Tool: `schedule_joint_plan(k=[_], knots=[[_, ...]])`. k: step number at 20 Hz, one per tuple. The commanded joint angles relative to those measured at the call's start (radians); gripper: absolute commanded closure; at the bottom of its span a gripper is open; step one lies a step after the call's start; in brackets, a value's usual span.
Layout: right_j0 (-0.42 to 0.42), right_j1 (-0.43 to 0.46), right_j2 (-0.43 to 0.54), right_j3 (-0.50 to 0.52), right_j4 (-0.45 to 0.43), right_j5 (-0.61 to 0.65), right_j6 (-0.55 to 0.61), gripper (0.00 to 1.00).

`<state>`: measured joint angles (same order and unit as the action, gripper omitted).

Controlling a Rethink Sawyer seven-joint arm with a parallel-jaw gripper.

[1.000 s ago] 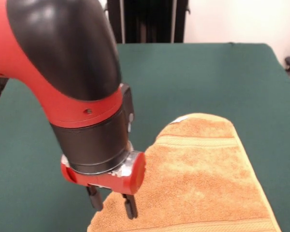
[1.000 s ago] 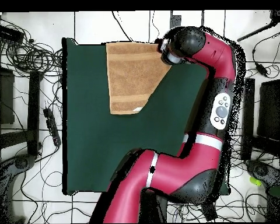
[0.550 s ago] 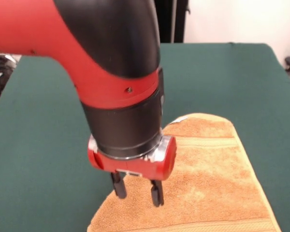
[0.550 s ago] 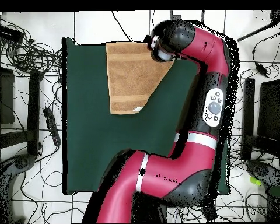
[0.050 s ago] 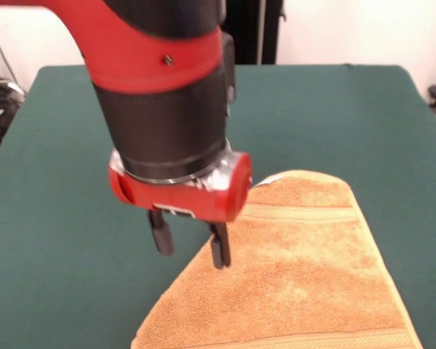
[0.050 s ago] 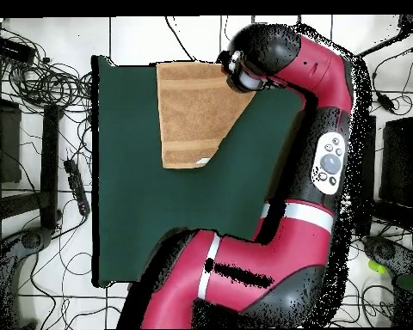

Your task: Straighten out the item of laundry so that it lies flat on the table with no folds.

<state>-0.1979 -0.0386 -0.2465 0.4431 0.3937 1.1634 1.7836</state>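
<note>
Open pincer poised over the towel's slanted fold.

The red and black gripper [image 5: 189, 246] hangs with its two dark fingers [image 5: 219, 247] spread and nothing between them, high above the diagonal folded edge of the orange-tan terry hand towel [image 5: 305, 276], which lies at one end of the dark green cloth-covered table [image 5: 327, 116]. The corner appears folded over, so unfolding seems not yet begun. Next, I judge, it must descend, pinch that folded layer alone, and draw it outward flat.

Green table [image 5: 73, 182] — towel [image 5: 305, 269] on it.
</note>
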Motion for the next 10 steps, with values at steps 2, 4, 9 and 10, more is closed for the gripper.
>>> schedule_joint_plan(k=[2, 4, 9, 10], knots=[[0.009, -0.108, 0.103, 0.37, -0.038, -0.09, 0.014, 0.0], [0.006, -0.116, 0.116, 0.408, -0.037, -0.138, 0.018, 0.0], [0.024, -0.108, 0.115, 0.441, -0.055, -0.227, 0.045, 0.0], [0.028, -0.102, 0.112, 0.436, -0.057, -0.233, 0.052, 0.0]])
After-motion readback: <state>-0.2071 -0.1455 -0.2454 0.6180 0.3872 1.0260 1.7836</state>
